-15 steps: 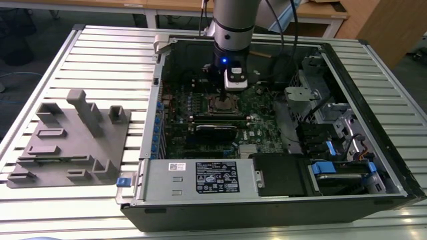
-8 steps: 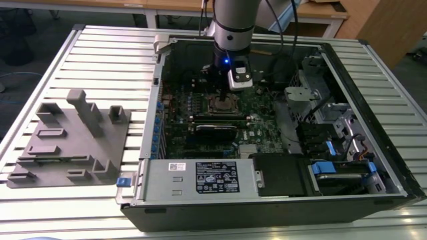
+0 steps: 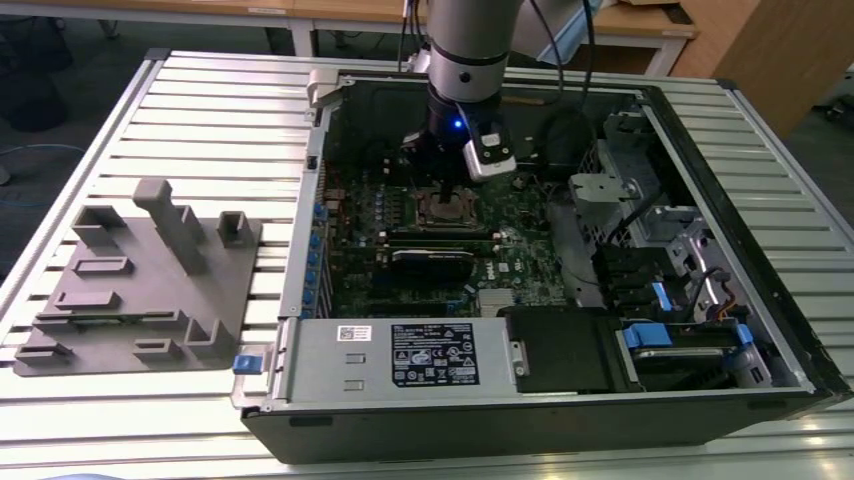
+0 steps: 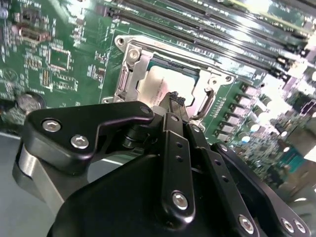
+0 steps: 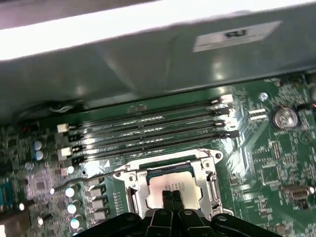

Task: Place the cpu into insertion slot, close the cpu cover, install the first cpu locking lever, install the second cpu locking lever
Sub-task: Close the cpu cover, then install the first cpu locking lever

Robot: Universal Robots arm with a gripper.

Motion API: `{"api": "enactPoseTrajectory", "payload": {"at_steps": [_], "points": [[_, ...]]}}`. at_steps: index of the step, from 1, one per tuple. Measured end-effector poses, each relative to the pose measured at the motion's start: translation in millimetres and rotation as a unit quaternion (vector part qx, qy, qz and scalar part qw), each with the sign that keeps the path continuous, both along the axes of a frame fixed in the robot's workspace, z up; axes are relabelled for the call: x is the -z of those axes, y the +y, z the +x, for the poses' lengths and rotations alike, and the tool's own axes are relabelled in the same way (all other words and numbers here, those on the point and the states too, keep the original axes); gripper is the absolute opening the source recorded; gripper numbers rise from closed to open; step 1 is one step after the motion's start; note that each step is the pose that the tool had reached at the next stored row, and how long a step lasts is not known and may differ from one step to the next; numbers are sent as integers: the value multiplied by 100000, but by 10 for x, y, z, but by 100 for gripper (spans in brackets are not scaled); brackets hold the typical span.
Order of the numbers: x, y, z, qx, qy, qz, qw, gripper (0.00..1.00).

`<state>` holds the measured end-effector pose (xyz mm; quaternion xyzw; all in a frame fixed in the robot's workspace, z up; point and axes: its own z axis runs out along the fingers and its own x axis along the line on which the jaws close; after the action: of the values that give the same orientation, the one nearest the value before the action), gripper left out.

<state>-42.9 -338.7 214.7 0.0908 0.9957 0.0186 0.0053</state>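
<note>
Slatted metal counter [image 3: 200, 120] bearing an open black computer case [image 3: 400, 400]. The silvery-tan square cpu [image 5: 170, 183] is seated and the silver frame cpu cover [image 5: 134, 185] is lowered over it. The thin wire locking levers [image 5: 89, 181] seem unlatched. The black end effector [image 5: 171, 196] is closed and empty, just above the cpu.

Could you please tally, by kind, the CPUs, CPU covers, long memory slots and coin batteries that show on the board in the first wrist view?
cpu: 1
cpu cover: 1
memory slots: 4
coin battery: 1
Total: 7
</note>
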Motion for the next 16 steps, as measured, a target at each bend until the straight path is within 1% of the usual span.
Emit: {"api": "enactPoseTrajectory", "payload": {"at_steps": [2,3,5,8,11,16], "points": [[2,0,0,-1769,-2,-1,99984,11],[2,0,0,-2032,-2,-36,99979,11],[3,0,1,-2044,-2,-256,99979,11],[2,0,0,-2043,7,-311,99979,11],[1,0,3,-2752,0,-92,99962,11],[2,0,4,-3109,-3,-56,99952,11]]}}
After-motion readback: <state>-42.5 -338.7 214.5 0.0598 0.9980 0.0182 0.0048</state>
